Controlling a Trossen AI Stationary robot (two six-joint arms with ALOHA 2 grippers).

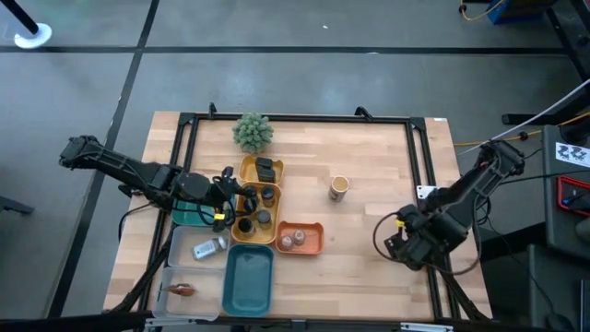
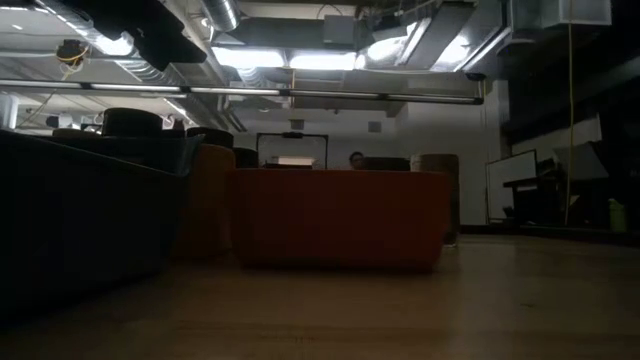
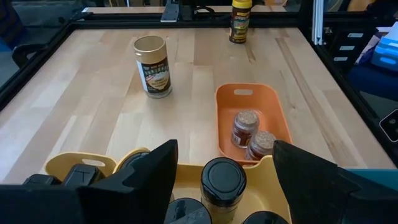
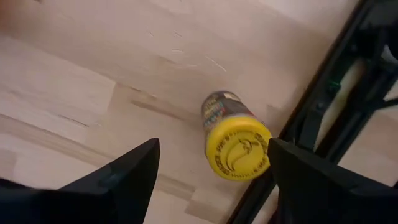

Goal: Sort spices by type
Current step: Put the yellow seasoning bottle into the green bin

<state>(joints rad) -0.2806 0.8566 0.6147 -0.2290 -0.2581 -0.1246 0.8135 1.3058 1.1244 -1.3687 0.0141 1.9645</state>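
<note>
If brought down off-centre onto the yellow-capped bottle [image 4: 236, 146], upright close beside the table's black edge rail [image 4: 311, 118], could clip the cap with a finger of the right gripper [image 4: 211, 168] and tip it against that rail. Hangs just above the bottle, fingers spread wide, gripping nothing. Similar hazard over the yellow tray [image 3: 65, 163]: left gripper [image 3: 225, 154] likewise spread, straddling a black-capped jar [image 3: 222, 180], liable to shove neighbouring jars if closed askew.
</note>
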